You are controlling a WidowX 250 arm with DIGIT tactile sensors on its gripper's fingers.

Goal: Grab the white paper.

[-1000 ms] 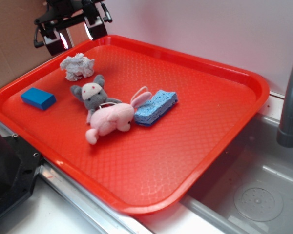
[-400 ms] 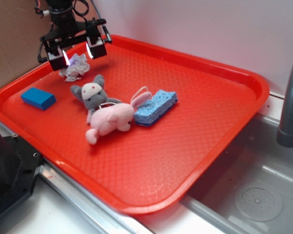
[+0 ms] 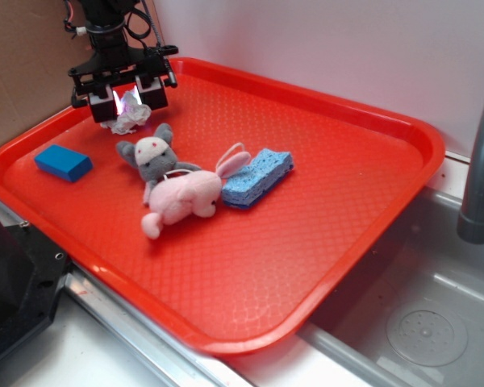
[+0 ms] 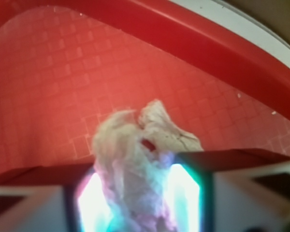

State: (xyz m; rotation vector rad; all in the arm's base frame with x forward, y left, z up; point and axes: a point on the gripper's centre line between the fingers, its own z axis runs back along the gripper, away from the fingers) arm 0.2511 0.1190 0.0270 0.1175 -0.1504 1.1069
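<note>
The white paper [image 3: 130, 121], a crumpled ball, lies at the back left of the red tray [image 3: 419, 137]. My gripper [image 3: 127, 109] stands straight over it with a finger on each side, and its lit pads press the paper between them. In the wrist view the paper [image 4: 145, 140] fills the gap between the two glowing pads [image 4: 186, 193] of the gripper [image 4: 140, 198] and bulges out in front of them. It still rests on the tray floor, near the tray's back rim [image 4: 208, 38].
A grey plush toy [image 3: 151, 155] lies just in front of the paper, with a pink bunny [image 3: 185, 197] and a blue sponge [image 3: 258, 175] beside it. A blue block [image 3: 63, 162] sits at the left. A sink [image 3: 419, 322] and a faucet [image 3: 480, 161] are at the right.
My gripper has come down from above the tray's back left corner onto the paper, and its fingers have drawn in against it.
</note>
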